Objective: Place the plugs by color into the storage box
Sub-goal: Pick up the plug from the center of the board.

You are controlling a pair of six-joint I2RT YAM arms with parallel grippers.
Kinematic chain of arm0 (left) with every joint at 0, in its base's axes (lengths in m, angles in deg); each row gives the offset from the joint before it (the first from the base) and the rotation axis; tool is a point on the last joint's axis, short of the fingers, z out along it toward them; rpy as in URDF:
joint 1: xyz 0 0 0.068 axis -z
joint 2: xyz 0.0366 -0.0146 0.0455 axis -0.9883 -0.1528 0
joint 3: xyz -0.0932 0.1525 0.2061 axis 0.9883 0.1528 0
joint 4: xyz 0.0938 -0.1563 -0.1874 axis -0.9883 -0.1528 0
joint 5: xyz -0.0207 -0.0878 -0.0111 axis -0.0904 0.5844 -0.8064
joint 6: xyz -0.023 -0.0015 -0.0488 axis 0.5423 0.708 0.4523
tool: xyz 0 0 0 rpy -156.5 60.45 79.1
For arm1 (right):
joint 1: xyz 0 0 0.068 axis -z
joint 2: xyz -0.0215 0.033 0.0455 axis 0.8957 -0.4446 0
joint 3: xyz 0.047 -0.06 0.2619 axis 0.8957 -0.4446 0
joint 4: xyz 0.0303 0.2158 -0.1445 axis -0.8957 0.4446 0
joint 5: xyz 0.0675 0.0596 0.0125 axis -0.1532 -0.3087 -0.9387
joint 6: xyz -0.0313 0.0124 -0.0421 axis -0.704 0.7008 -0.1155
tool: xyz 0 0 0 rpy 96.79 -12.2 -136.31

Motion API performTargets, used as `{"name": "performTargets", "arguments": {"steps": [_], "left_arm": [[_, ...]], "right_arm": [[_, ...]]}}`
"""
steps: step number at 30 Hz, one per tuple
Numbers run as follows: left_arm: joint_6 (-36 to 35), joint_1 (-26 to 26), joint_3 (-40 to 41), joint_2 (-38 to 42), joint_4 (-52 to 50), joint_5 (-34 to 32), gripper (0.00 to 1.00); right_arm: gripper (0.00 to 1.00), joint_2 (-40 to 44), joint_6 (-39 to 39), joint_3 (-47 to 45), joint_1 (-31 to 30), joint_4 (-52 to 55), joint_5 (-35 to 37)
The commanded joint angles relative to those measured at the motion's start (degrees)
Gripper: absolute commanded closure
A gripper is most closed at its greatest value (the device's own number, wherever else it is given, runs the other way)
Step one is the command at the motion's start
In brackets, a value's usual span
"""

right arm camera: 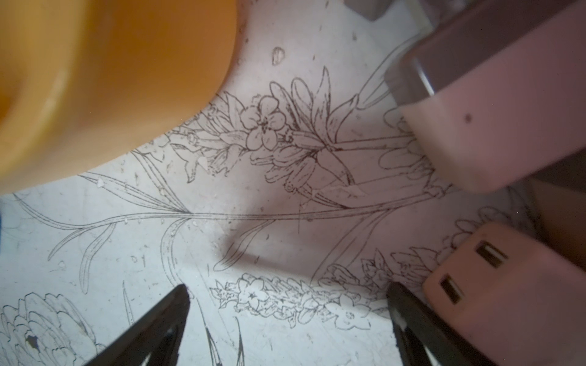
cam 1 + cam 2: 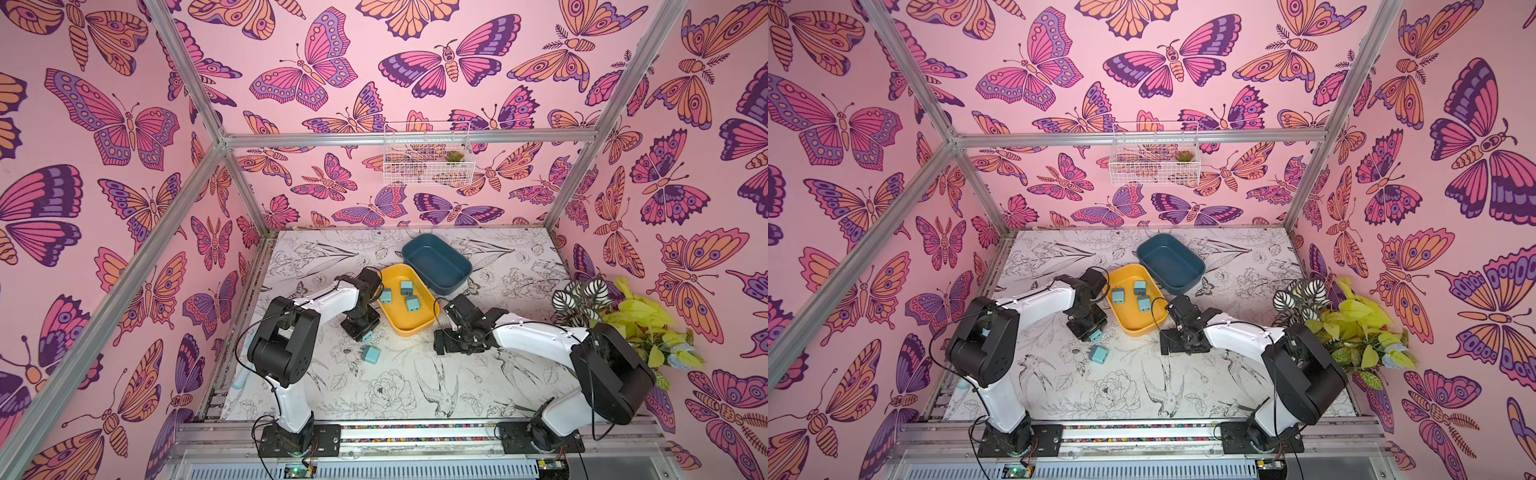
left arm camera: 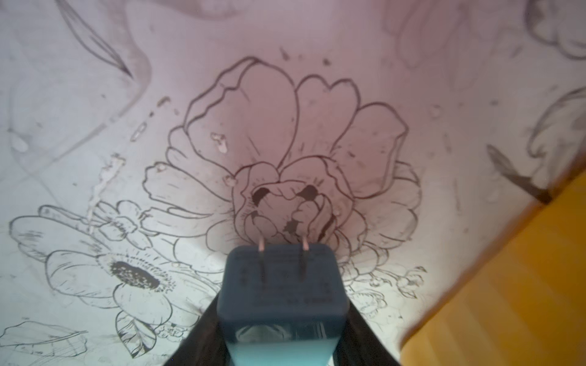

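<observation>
Teal plug pinched tight in left hand; right hand spread wide, empty.

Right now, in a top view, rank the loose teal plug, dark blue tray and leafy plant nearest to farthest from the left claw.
1. Loose teal plug: lying right beside the left claw.
2. Dark blue tray: beyond the yellow tray, toward the back.
3. Leafy plant: at the right edge.

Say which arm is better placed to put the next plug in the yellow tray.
Left: the left gripper is shut on a teal plug beside the yellow tray; the right gripper is open, empty.
</observation>
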Motion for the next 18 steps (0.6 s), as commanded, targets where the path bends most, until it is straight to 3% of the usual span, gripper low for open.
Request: {"name": "performTargets", "arguments": {"steps": [1, 9, 18], "left_arm": [[-2.6, 0.1, -3.0, 1.9, -3.6, -2.1, 0.53], [-3.5, 0.4, -7.9, 4.8, -5.9, -3.8, 0.53], [-5.9, 2.8, -19.5, 0.0, -8.0, -4.3, 0.53]], "right_arm": [[0.02, -0.4, -1.0, -0.9, -0.3, 2.8, 1.2], [0.02, -0.4, -1.1, -0.9, -0.3, 2.7, 1.1], [0.02, -0.1, -0.8, -1.2, -0.3, 2.7, 1.1]]}}
